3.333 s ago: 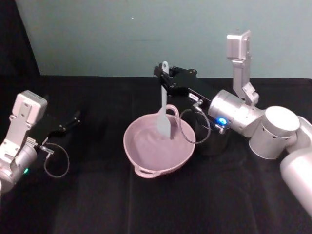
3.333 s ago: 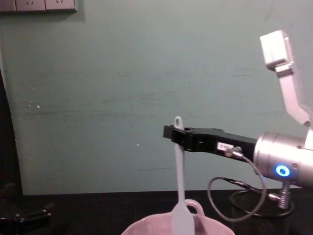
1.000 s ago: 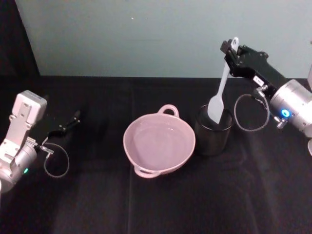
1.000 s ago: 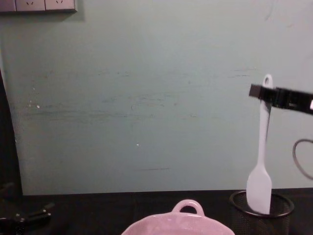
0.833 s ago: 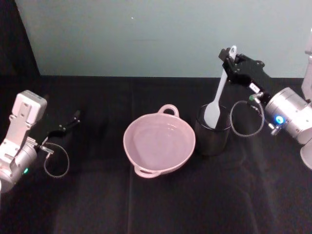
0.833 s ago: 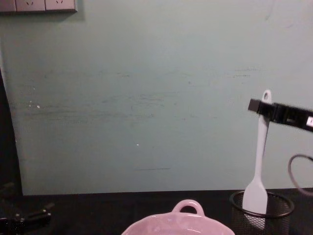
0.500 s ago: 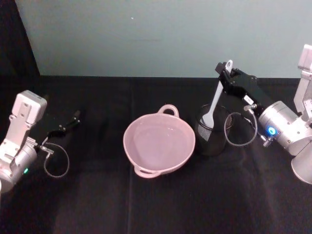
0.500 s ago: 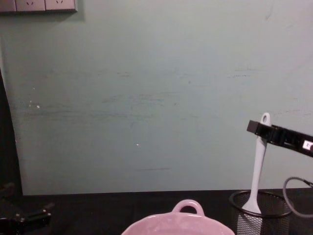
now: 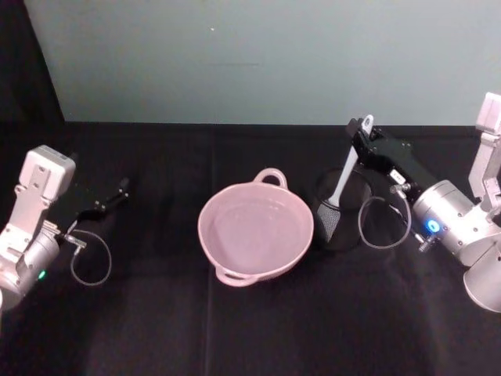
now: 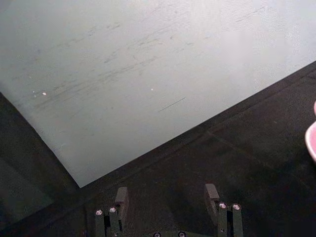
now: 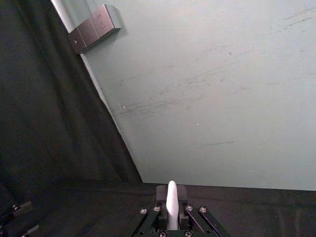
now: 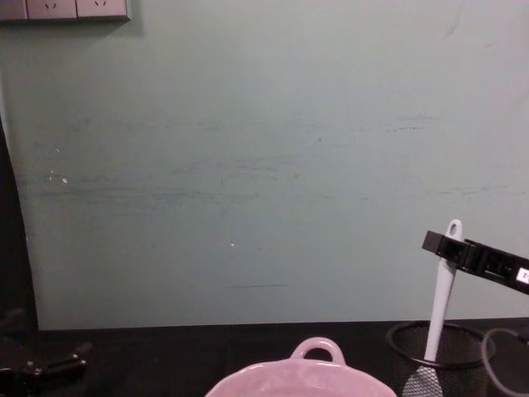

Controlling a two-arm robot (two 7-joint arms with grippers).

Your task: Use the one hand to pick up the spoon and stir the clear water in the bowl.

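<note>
1. Looking down from the head: right gripper [image 9: 359, 131] clamps the spoon [image 9: 342, 174] near its handle end, blade inside the black mesh cup [image 9: 338, 211], just right of the pink bowl [image 9: 256, 229]; left gripper [image 9: 117, 190] rests well apart.
2. Left wrist: fingers [image 10: 121, 197] spread wide over the black cloth [image 10: 247, 158].
3. Right wrist: handle tip between closed jaws.
4. Chest: spoon leans slightly in the cup before the green wall [image 12: 248, 165].

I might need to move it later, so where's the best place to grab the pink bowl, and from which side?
Grip the bowl at its rim beside the near loop handle, coming from above on the front side. The right side is crowded by the mesh cup and right gripper.
</note>
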